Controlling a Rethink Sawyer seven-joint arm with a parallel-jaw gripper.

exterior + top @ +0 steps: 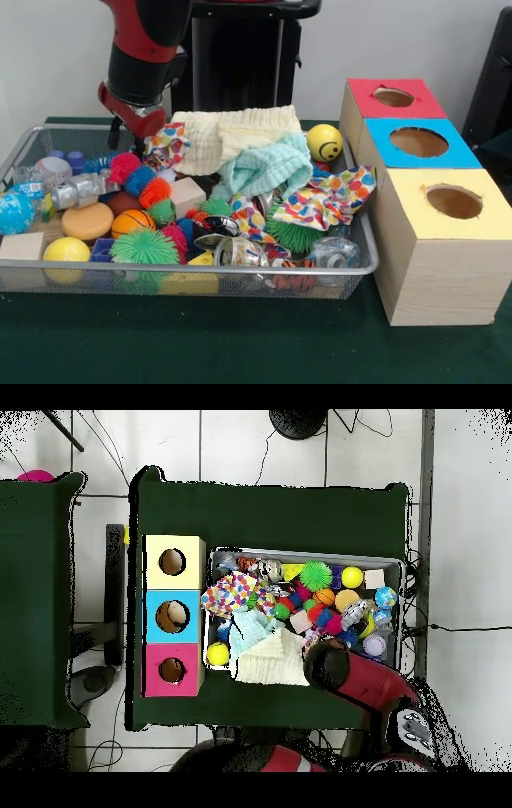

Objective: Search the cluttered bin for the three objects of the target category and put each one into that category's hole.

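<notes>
The silver wire-mesh bin [240, 272] is packed with balls, spiky toys, cloths, blocks and small jars; it also shows in the overhead view [300, 554]. Three wooden boxes stand beside it, each with a round hole: red top [392, 98], blue top [418, 142], yellow top [454, 202]. My gripper [132, 138] hangs from the red and black arm over the bin's far corner, just above a polka-dot cloth [166, 144] and the spiky toys. Nothing shows in it. In the overhead view the arm [340, 669] hides it.
A cream towel [232, 132] and a mint cloth [268, 168] cover the bin's far middle. A yellow smiley ball [324, 142], a basketball [132, 222], a green spiky ball [144, 246] and a baseball [54, 170] lie among the clutter. The table has a green cover [240, 344].
</notes>
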